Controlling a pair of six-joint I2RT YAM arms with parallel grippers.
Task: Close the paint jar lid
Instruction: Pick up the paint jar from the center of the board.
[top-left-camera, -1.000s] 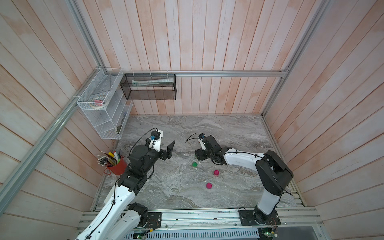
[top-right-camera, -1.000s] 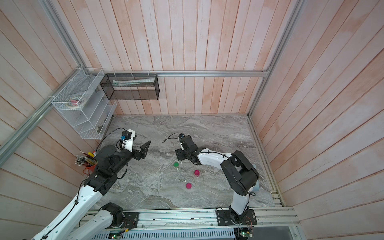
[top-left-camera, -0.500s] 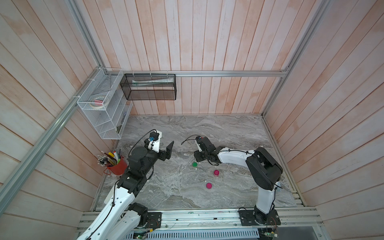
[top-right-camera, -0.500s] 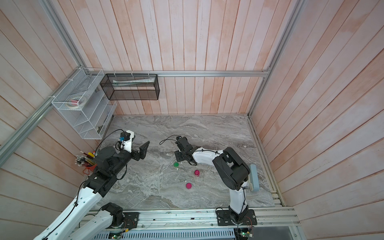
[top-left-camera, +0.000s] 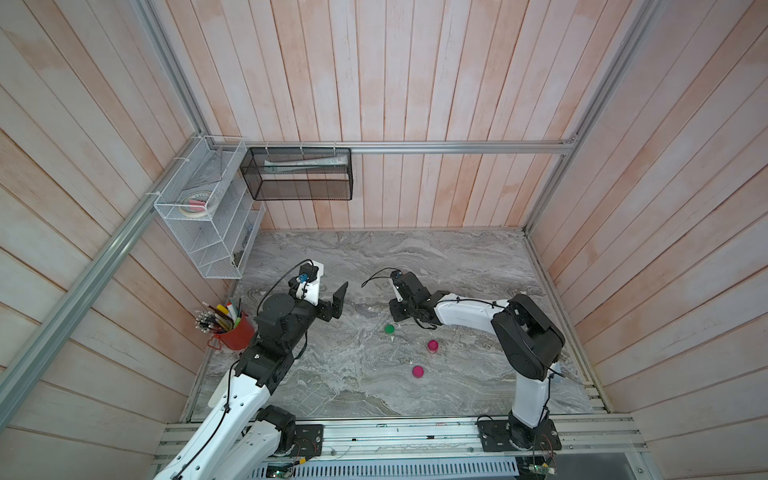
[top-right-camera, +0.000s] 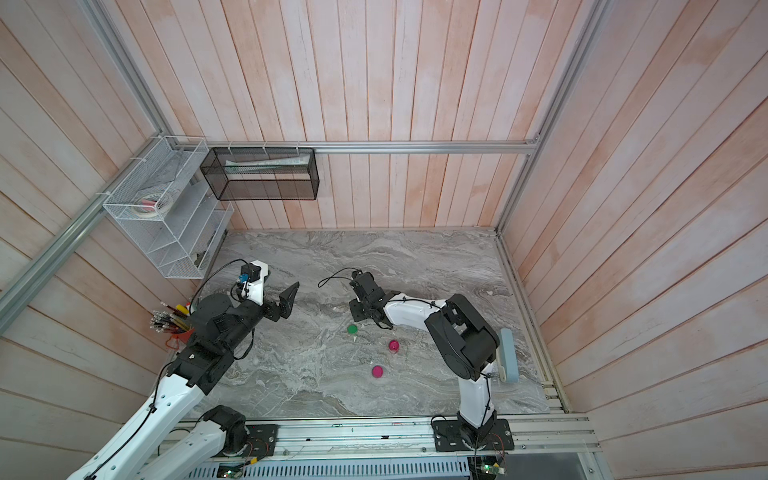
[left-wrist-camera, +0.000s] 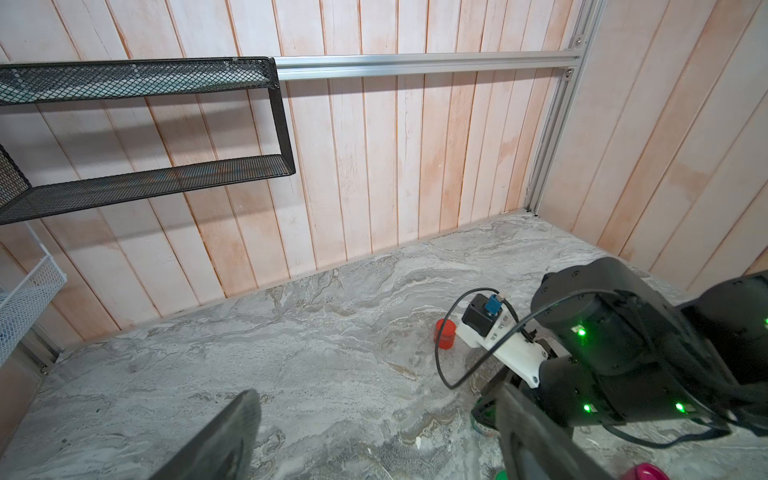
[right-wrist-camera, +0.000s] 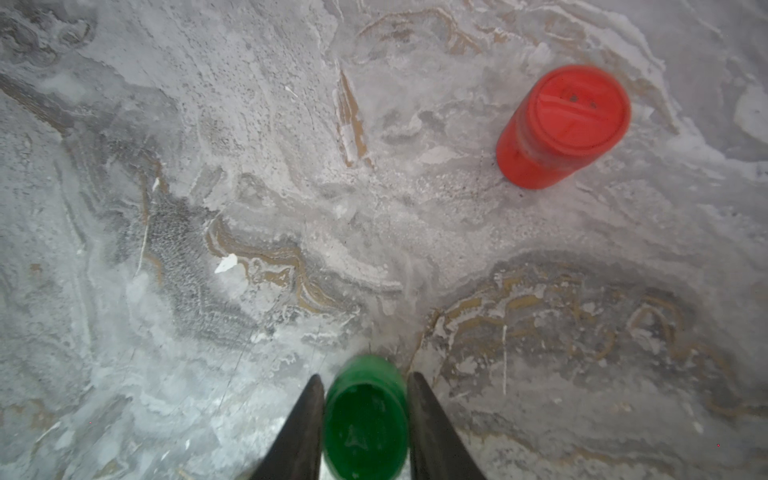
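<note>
The left gripper (top-left-camera: 336, 300) had stayed spread wide and empty above the left side of the marble table (top-left-camera: 457, 266). Further right, the right gripper (right-wrist-camera: 365, 376) was closing on the green paint jar (right-wrist-camera: 365, 428), which stood mid-table. Once the jar was braced, pressing its lid shut looked like the next step.

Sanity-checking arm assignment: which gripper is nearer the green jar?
Right. The right gripper straddles the green jar, fingers at its sides; the left gripper hangs open, well clear of it.
</note>
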